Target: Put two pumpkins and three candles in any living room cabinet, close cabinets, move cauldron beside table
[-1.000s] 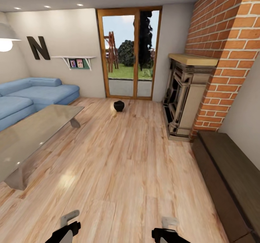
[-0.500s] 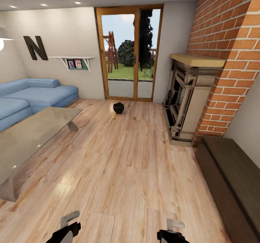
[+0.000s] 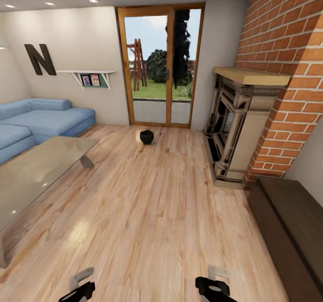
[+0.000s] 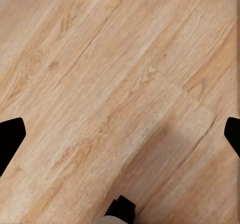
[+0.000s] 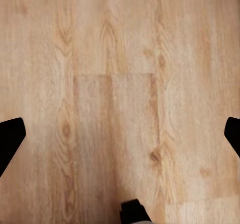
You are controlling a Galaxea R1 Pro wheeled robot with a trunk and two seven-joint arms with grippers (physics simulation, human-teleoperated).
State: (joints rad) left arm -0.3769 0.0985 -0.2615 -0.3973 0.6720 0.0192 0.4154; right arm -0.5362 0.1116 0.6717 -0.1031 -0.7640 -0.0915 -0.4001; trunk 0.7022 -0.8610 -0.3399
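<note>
The black round cauldron (image 3: 146,136) stands on the wood floor far ahead, in front of the glass door. The dark-brown cabinet (image 3: 287,230) runs along the right wall, its fronts shut. The glass-topped table (image 3: 36,172) is at the left. My left gripper (image 3: 80,285) and right gripper (image 3: 214,280) hang low at the near edge of the head view, far from the cauldron. In the wrist views the left gripper (image 4: 120,136) and right gripper (image 5: 120,136) are open, with bare floor between the fingers. The pumpkins and candles are out of view.
A blue sofa (image 3: 40,122) sits behind the table at the left. A stone fireplace (image 3: 237,127) and brick chimney (image 3: 287,60) stand at the right, just beyond the cabinet. Wood floor (image 3: 148,212) stretches from me to the cauldron.
The whole picture has shifted: the camera has moved forward and the table has slid toward the left edge. The cauldron has not moved, and both grippers stay open.
</note>
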